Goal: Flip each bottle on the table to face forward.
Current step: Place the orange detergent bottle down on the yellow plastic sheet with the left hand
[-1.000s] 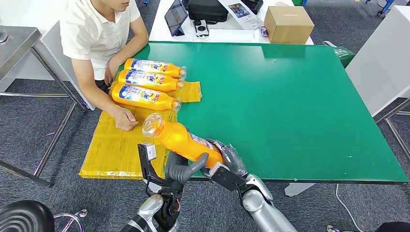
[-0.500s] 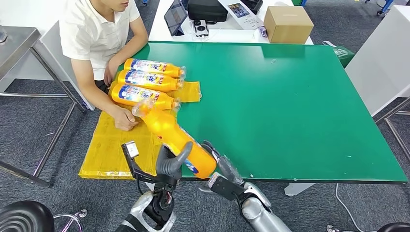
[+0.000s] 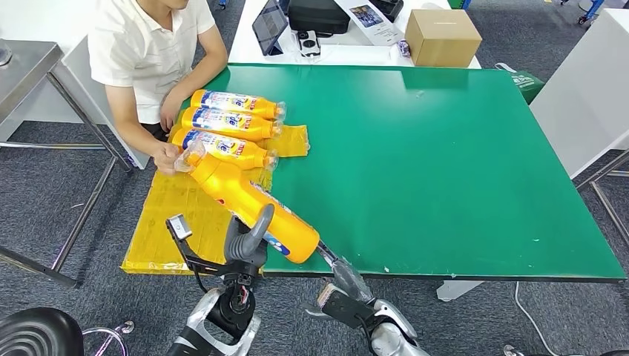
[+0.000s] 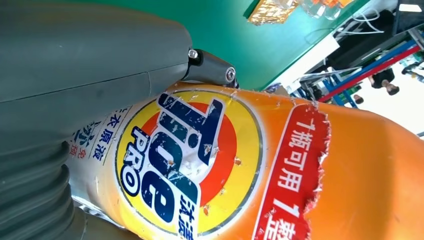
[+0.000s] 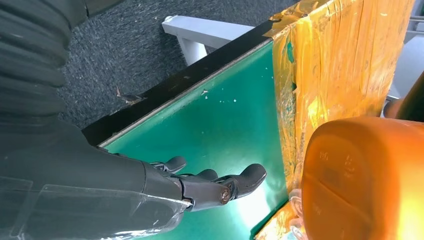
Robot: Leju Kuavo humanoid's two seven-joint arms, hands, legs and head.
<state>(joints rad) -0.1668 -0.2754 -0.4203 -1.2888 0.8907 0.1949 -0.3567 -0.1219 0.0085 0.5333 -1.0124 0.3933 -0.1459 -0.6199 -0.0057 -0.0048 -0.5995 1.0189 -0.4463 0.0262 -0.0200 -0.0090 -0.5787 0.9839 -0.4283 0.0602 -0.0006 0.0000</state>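
My left hand point(image 3: 248, 241) grips a large orange detergent bottle point(image 3: 245, 200) around its body, above the table's front edge. It is tilted, with the clear cap pointing far-left toward the person. In the left wrist view its printed label point(image 4: 200, 165) lies against my left hand point(image 4: 75, 75). My right hand point(image 3: 337, 271) is off the bottle, low at the front edge. The right wrist view shows my right hand point(image 5: 210, 187) with its fingers spread, holding nothing, and the bottle's base point(image 5: 365, 175) beside it. Three more orange bottles point(image 3: 226, 122) lie side by side at the back left, labels up.
A yellow mat point(image 3: 170, 222) covers the left part of the green table point(image 3: 445, 163). A seated person point(image 3: 148, 52) is at the far-left corner, one hand point(image 3: 167, 157) close to the held bottle's cap. A cardboard box point(image 3: 443, 35) stands on the white table behind.
The held bottle swung so that its cap now points far-left. My right hand let go of it and dropped back to the table's edge. The person's hand rose from the mat toward the cap.
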